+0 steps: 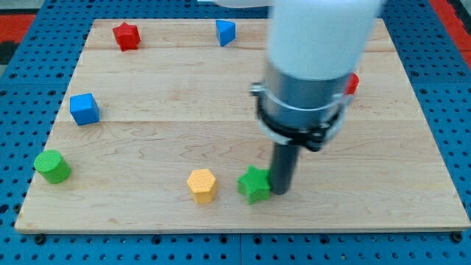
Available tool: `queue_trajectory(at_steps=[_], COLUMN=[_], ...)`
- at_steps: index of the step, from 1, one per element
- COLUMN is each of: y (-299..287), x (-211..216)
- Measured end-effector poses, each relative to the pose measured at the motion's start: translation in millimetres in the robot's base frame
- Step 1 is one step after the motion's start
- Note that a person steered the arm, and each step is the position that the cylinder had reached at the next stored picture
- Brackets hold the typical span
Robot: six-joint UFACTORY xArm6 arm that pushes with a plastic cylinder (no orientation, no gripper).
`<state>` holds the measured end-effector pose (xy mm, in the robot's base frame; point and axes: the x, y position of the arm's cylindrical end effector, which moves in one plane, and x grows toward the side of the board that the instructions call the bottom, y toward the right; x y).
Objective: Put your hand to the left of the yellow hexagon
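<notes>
The yellow hexagon (202, 185) lies near the bottom edge of the wooden board, a little left of centre. A green star (255, 184) sits just to its right. My tip (280, 191) rests against the green star's right side, so it stands to the right of the yellow hexagon with the star between them. The arm's white and grey body (313, 66) hangs over the board's right half.
A red star (126, 34) and a blue triangular block (225, 32) lie near the top edge. A blue cube (85, 109) and a green cylinder (52, 166) are at the left. A red block (352, 84) peeks from behind the arm. The wooden board (147, 132) lies on blue pegboard.
</notes>
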<state>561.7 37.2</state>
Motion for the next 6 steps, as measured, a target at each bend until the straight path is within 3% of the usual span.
queue_trajectory(at_steps=[6], y=[-14.2], x=[-115.3])
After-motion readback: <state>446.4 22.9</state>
